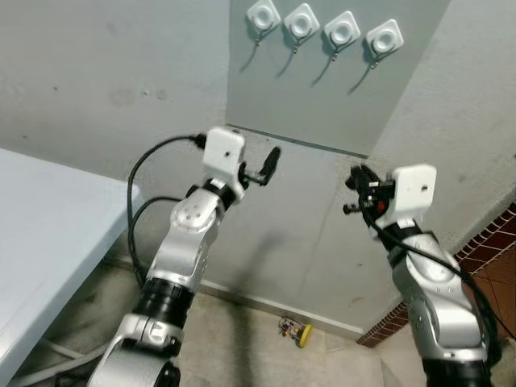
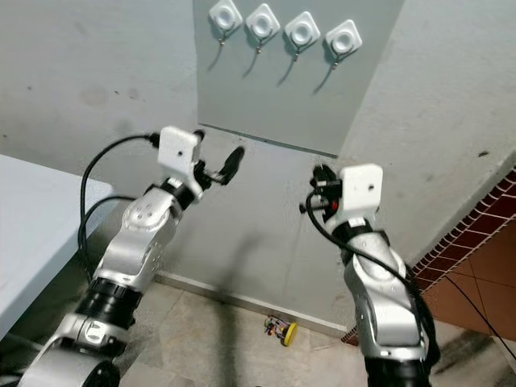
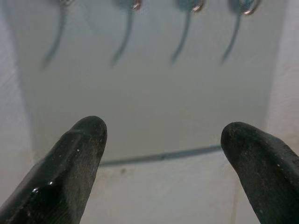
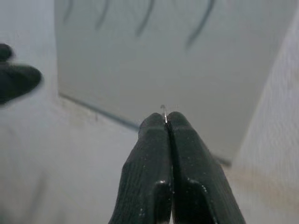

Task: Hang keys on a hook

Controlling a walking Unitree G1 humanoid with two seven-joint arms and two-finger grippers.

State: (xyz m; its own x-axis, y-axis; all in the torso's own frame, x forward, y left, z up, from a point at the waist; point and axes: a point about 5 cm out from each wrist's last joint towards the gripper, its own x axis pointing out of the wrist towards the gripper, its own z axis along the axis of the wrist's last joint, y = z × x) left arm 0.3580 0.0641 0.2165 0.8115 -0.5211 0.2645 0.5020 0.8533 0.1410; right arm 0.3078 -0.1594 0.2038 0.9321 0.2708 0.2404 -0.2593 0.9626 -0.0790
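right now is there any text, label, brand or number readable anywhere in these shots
None can be read.
The four white hooks on the grey wall panel carry no lettering.
The white housings at the wrists of the left gripper and right gripper show no marking.
The small yellow object on the floor by the wall is too small to tell if it bears any print.

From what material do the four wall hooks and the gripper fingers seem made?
Wall hooks: white glossy bases, likely plastic, with thin shiny prongs that look like metal. Left gripper fingers: matte black, faintly textured, probably rubber or plastic.
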